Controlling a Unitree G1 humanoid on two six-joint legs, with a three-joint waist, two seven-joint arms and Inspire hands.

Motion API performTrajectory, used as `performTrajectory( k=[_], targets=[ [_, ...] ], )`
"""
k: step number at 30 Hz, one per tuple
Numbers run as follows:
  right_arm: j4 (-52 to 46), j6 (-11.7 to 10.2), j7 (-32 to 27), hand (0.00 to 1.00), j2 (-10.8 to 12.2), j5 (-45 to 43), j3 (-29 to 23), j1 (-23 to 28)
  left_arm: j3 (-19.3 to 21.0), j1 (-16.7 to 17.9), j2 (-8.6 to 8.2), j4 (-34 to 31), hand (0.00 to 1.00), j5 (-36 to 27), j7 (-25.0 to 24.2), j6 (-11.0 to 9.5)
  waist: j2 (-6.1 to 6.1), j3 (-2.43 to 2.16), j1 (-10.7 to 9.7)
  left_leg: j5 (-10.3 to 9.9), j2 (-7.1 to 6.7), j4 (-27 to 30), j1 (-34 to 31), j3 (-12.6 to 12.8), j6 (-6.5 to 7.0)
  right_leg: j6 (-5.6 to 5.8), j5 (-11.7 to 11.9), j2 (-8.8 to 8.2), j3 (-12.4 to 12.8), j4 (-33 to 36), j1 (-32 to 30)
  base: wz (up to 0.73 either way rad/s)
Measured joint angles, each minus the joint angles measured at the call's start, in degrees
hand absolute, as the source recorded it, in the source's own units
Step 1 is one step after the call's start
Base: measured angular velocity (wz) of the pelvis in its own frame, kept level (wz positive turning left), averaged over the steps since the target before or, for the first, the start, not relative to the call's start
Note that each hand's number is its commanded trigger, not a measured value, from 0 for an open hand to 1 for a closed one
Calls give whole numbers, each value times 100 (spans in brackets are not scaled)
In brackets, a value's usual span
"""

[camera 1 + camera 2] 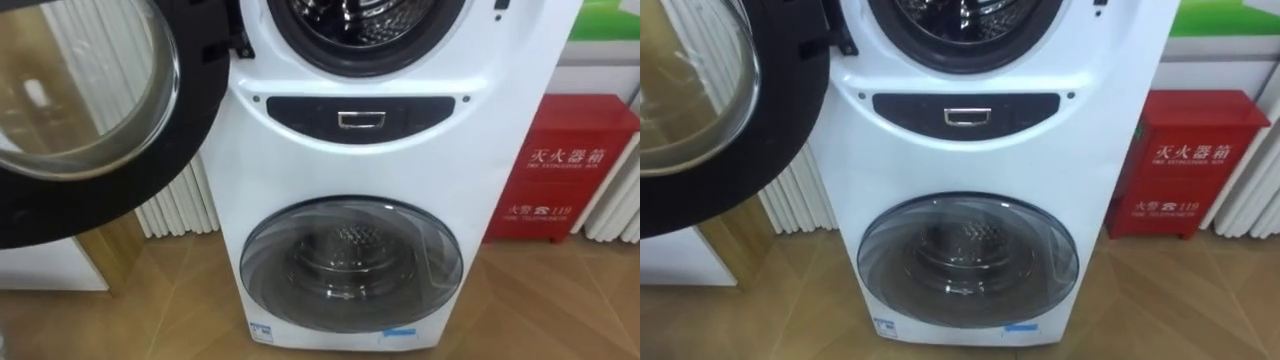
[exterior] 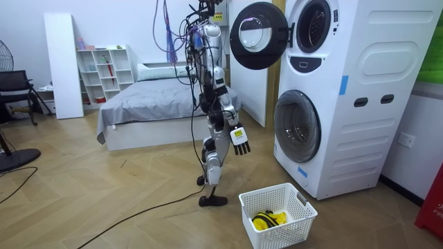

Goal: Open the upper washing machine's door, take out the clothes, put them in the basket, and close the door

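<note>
A white stacked washing machine (image 2: 332, 97) stands right in front of me. Its upper round door (image 1: 80, 100) is swung wide open to my left. The upper drum mouth (image 1: 365, 25) shows bare ribbed metal in the part I see. The lower glass door (image 1: 350, 265) is closed. In the room view I stand upright about a step from the machine, and my right hand (image 2: 239, 138) hangs open by my thigh, holding nothing. A white laundry basket (image 2: 277, 214) sits on the floor beside my feet with a yellow garment (image 2: 268, 220) in it.
A red fire-equipment cabinet (image 1: 570, 165) stands to the right of the machine and a white radiator (image 1: 180, 205) to its left. Behind me are a bed (image 2: 152, 104) and a white shelf (image 2: 104, 69). Wooden floor lies around the basket.
</note>
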Motion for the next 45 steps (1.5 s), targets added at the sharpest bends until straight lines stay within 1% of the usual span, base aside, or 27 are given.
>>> performTrajectory(
  k=[5,9,11,12,13,14,15,16,17,18,19,20,21,22,23,25,26,27,29,30,31,33,35,39,41,43,45],
  targets=[
    [-25,-2,-18,0,27,-136,-13,-17,23,2,-2,42,0,-397,-49,1,-55,-7,41,0,-6,-39,17,2,0,4,-2,-4,-12,-3,-1,-1],
    [-99,-2,-77,0,26,-387,-47,-21,309,-5,12,133,0,-991,-44,14,-46,9,87,-1,-6,-48,72,15,0,6,0,-4,36,3,28,-5],
    [-227,0,-76,0,19,-588,-325,2,794,-96,49,108,0,-1205,-32,69,30,54,78,-8,-6,-44,118,-5,-3,6,0,-5,30,3,83,2],
    [-275,-2,-78,0,14,-664,-432,5,948,-145,68,75,0,-1210,-8,73,50,59,81,-11,-4,-46,118,-9,-3,6,0,-5,30,4,86,4],
    [-365,-2,-85,0,-13,-780,-590,-12,1153,-234,138,-67,0,-1407,60,82,96,60,90,-11,-5,-52,112,-22,-2,7,1,-2,38,11,80,4],
    [-476,-2,-90,0,-53,-854,-712,-14,1167,-367,299,-179,0,-1828,144,80,146,59,91,-9,-8,-50,114,-36,-1,9,4,2,67,15,85,0],
    [-521,-9,-93,0,-70,-920,-751,-15,1172,-427,389,-234,0,-2005,178,81,175,48,89,-9,-8,-39,114,-38,0,9,4,4,75,16,88,0],
    [-584,-36,-123,0,-85,-1070,-857,-12,1196,-510,570,-477,0,-2255,273,81,223,20,59,-8,-7,-28,116,-46,0,8,5,9,77,20,98,0],
    [-571,-75,-129,0,-98,-1158,-1019,-5,1386,-675,725,-700,0,-2347,325,71,271,0,73,-6,-7,-29,129,-46,0,7,8,11,67,20,104,0],
    [-569,-85,-127,0,-123,-1185,-1063,1,1416,-775,826,-795,0,-2386,374,66,304,0,74,-6,-7,-29,140,-44,0,7,10,11,61,20,112,0],
    [-589,-131,-119,0,-201,-1216,-1125,35,1510,-962,1047,-1085,0,-2507,458,67,355,2,75,-5,-9,-36,149,-37,0,9,12,9,59,23,112,-4],
    [-623,-138,-121,0,-284,-1250,-1148,67,1521,-1160,1302,-1295,0,-2642,523,3,379,-8,88,-5,-12,-45,148,-34,1,10,12,6,64,29,99,-5],
    [-635,-138,-121,0,-319,-1272,-1168,70,1534,-1260,1439,-1352,0,-2735,529,-35,414,-11,89,-5,-15,-50,143,-34,1,10,12,5,70,26,93,-5],
    [-697,-138,-116,0,-355,-1359,-1256,101,1595,-1404,1674,-1546,0,-2950,539,-67,475,-24,58,-5,-19,-58,130,-34,2,12,13,1,72,22,80,-4],
    [-758,-141,-112,0,-384,-1380,-1292,189,1602,-1528,1829,-1775,0,-3133,543,-85,516,-44,45,-5,-25,-66,122,-36,2,13,13,-3,80,22,61,-4],
    [-841,-128,-87,0,-406,-1446,-1313,279,1608,-1660,1999,-2137,0,-3232,530,-100,565,-74,58,-1,-33,-85,117,-53,6,14,13,-8,97,28,65,-8],
    [-952,-124,-64,0,-402,-1514,-1316,333,1618,-1757,2073,-2379,0,-3228,529,-98,571,-76,68,3,-42,-107,123,-112,11,14,13,-7,132,24,57,-10],
    [-1014,-125,-60,0,-402,-1560,-1316,348,1622,-1768,2095,-2541,0,-3229,525,-100,571,-76,72,4,-45,-127,126,-145,11,14,13,-5,145,25,42,-14],
    [-1163,-148,-75,0,-403,-1710,-1352,364,1659,-1778,2144,-2737,0,-3104,538,20,574,-70,89,4,-50,-149,115,-159,11,15,14,-2,177,12,-5,-10],
    [-1171,-174,-69,0,-400,-1745,-1356,401,1685,-1780,2144,-2926,0,-3105,530,121,539,-60,115,3,-52,-150,108,-182,11,19,16,4,201,5,-20,3],
    [-1186,-176,-66,0,-398,-1749,-1361,452,1685,-1778,2146,-3137,0,-3088,543,265,505,-64,156,3,-51,-149,100,-201,11,21,18,5,213,4,-36,8],
    [-1186,-178,-64,0,-398,-1749,-1381,470,1680,-1777,2146,-3331,0,-3071,586,387,487,-50,175,2,-55,-149,90,-271,10,32,27,5,204,0,-23,14],
    [-1224,-191,-62,0,-393,-1864,-1384,516,1670,-1777,2145,-3693,0,-2888,735,658,453,-51,253,2,-55,-147,77,-294,10,45,36,9,215,-3,-4,11],
    [-1377,-192,41,0,-377,-2044,-1462,635,1661,-1778,2146,-4335,0,-2135,958,870,373,-5,422,2,-58,-147,57,-398,10,46,37,14,226,-10,0,15],
    [-1378,-183,59,0,-293,-2175,-1703,632,1618,-1778,2146,-4787,0,-1689,1030,1180,346,7,430,2,-58,-109,-28,-508,10,52,48,17,220,-13,-12,27],
    [-1378,-181,56,0,-185,-2195,-1817,631,1596,-1778,2146,-4993,0,-1439,1032,1323,327,12,425,2,-58,-64,-90,-601,10,52,49,24,220,-12,-10,26],
    [-1378,-181,67,0,-120,-2192,-1812,662,1596,-1778,2146,-5053,0,-1395,1032,1327,326,17,424,2,-58,-61,-107,-641,10,51,49,28,212,-13,-2,18]
  ],
)
